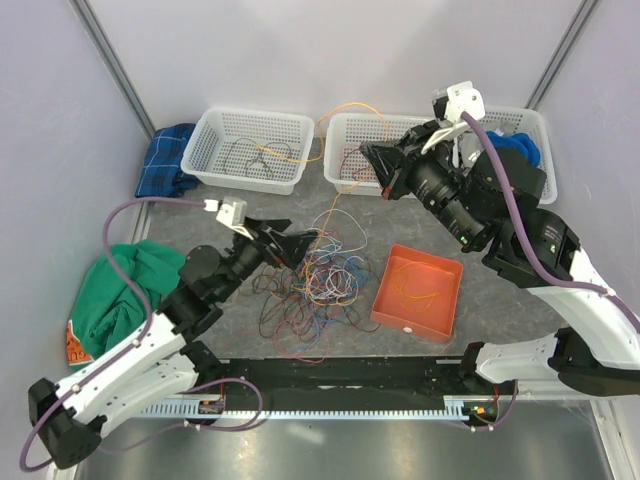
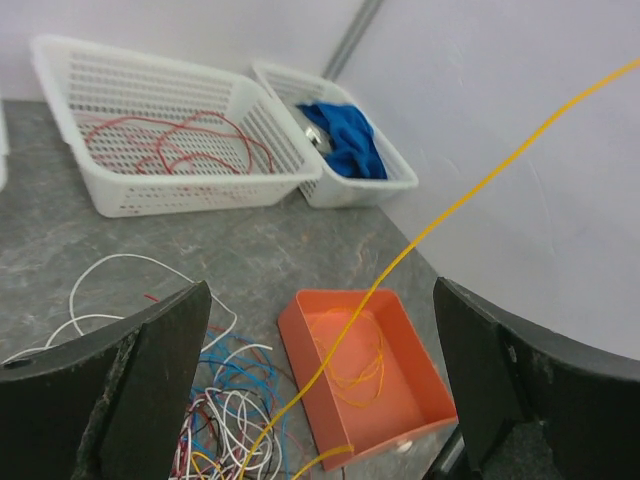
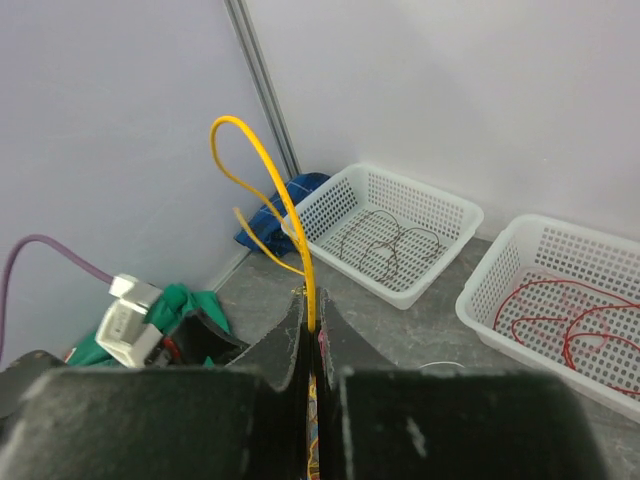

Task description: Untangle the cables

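The cables (image 1: 318,278) lie in a many-coloured tangle mid-table. My right gripper (image 1: 372,160) hangs raised over the middle basket (image 1: 352,135) and is shut on a yellow cable (image 3: 262,170). That cable loops above the jaws, which press together on it (image 3: 312,320), and runs down toward the tangle. My left gripper (image 1: 295,240) hovers at the tangle's left edge. In the left wrist view its fingers (image 2: 150,370) stand wide open, and the taut yellow cable (image 2: 430,225) passes between them without touching. White, blue and red cables (image 2: 225,410) lie below.
An orange tray (image 1: 418,292) with a coil of orange cable sits right of the tangle. Three white baskets line the back: dark brown cables in the left one (image 1: 248,150), red cables in the middle one, blue cloth (image 1: 515,148) in the right one. Another blue cloth (image 1: 165,160) and a green cloth (image 1: 120,290) lie on the left.
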`<state>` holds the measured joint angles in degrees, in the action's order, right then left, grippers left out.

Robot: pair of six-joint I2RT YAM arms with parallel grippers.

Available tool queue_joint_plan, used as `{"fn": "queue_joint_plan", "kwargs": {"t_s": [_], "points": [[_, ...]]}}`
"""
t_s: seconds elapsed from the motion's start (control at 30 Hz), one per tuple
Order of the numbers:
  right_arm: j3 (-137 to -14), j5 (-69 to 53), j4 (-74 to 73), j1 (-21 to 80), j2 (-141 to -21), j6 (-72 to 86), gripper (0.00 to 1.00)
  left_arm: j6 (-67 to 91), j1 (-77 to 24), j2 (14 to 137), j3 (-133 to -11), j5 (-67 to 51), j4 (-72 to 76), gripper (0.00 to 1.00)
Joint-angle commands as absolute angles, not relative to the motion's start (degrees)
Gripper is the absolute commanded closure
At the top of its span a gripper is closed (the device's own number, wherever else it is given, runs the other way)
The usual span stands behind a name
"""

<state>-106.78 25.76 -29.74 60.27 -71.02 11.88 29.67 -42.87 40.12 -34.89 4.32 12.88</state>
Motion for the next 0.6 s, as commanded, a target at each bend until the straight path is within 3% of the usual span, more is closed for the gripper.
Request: {"fn": "queue_joint_plan", "kwargs": {"t_s": [0.0,0.2,0.3,0.4,0.43,0.47,0.5,0.57], "points": [[-110.04,26.37,-31.11,60.38,-70.75,12.57,1.0,22.07,-44.47,42.1,-31.13,-3.78,25.21,0.0],[-110.83,25.49,-31.46,60.38,-71.1,12.75,1.0,19.95,-45.7,46.05,-33.39,-2.81,22.6,0.0],[-111.09,24.96,-31.38,60.29,-71.19,12.92,1.0,19.95,-45.88,50.0,-35.15,-2.63,21.01,0.13],[-110.4,24.35,-31.2,60.29,-70.84,13.09,1.0,20.48,-45.88,54.57,-36.99,-2.02,20.04,0.52],[-110.04,24.17,-31.2,60.38,-70.4,13.27,1.0,20.83,-45.88,55.8,-37.44,-2.02,19.78,0.75],[-109.6,24.0,-31.11,60.29,-70.23,13.36,1.0,21.09,-45.88,57.29,-37.96,-1.5,18.91,0.89],[-109.51,24.08,-31.11,60.29,-69.62,13.27,1.0,21.44,-45.88,57.74,-39.1,-0.19,17.94,0.98],[-108.55,25.05,-31.38,60.29,-68.82,12.83,1.0,21.62,-45.88,56.09,-39.9,1.56,15.83,0.98]]}}
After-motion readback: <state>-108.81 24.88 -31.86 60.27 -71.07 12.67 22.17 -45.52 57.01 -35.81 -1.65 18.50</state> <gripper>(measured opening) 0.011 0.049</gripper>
